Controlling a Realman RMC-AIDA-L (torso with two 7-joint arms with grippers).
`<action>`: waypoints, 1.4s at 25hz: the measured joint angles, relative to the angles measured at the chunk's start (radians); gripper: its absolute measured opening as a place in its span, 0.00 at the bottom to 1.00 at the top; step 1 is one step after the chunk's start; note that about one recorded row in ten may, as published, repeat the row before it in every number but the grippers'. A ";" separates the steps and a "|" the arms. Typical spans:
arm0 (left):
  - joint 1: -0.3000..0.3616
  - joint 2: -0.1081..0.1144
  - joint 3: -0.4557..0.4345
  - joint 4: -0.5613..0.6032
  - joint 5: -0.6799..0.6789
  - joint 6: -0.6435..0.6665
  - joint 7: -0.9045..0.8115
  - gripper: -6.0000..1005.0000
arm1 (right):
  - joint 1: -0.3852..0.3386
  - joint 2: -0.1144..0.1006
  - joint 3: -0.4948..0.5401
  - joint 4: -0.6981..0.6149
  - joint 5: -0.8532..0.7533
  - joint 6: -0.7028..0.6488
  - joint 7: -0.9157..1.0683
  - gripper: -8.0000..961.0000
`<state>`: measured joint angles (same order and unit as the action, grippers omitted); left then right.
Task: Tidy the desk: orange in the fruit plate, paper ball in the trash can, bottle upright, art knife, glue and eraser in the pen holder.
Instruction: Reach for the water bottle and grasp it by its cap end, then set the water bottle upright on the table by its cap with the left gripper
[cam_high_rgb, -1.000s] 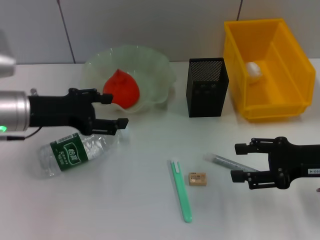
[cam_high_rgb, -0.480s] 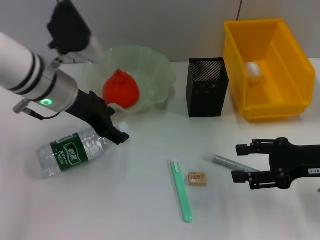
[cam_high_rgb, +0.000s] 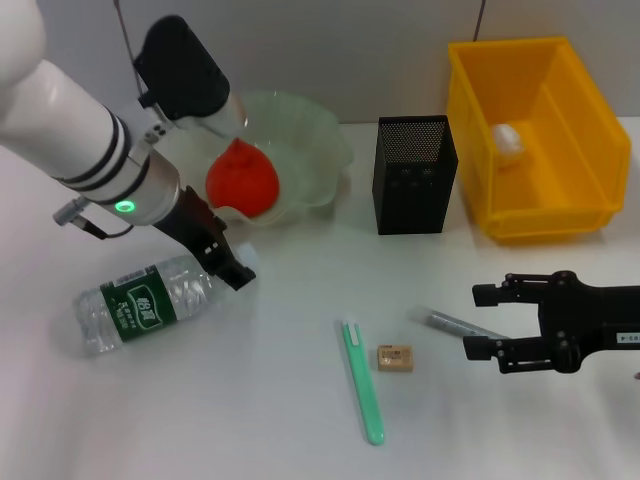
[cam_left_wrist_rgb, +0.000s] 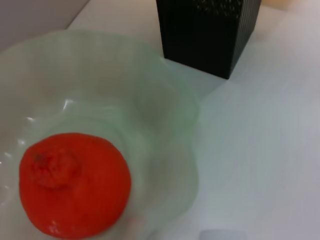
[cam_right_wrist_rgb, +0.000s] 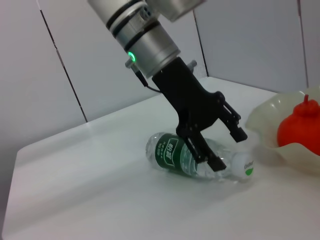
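Clear plastic bottle (cam_high_rgb: 148, 300) lying flat | my left gripper (cam_right_wrist_rgb: 226, 146) spread astride its neck, 9 o'clock | right gripper (cam_high_rgb: 484, 322) released, 4 o'clock

The bottle (cam_high_rgb: 148, 302) cap shows just past the left gripper (cam_high_rgb: 232, 268). The eraser (cam_high_rgb: 395, 358) print is too small to read.

The orange (cam_high_rgb: 241, 178) is held in the fruit plate (cam_high_rgb: 310, 150) at far left; the pen holder (cam_high_rgb: 413, 175) and trash can (cam_high_rgb: 535, 140) are set to its right, the bottle (cam_high_rgb: 150, 300) laid near left.
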<state>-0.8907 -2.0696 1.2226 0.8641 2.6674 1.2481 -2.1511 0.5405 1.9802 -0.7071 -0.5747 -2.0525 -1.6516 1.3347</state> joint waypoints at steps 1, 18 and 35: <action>-0.010 0.000 0.001 -0.033 0.002 -0.019 0.004 0.82 | 0.000 0.000 0.000 0.000 0.000 0.000 0.001 0.81; -0.011 -0.003 0.100 -0.120 0.004 -0.153 0.011 0.82 | 0.001 -0.002 0.002 -0.004 0.001 0.003 0.022 0.81; 0.006 -0.001 0.107 -0.089 -0.029 -0.148 0.011 0.48 | 0.001 -0.002 0.001 -0.004 0.008 0.005 0.023 0.81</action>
<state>-0.8842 -2.0706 1.3301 0.7750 2.6386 1.1005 -2.1397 0.5414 1.9787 -0.7056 -0.5782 -2.0447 -1.6462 1.3575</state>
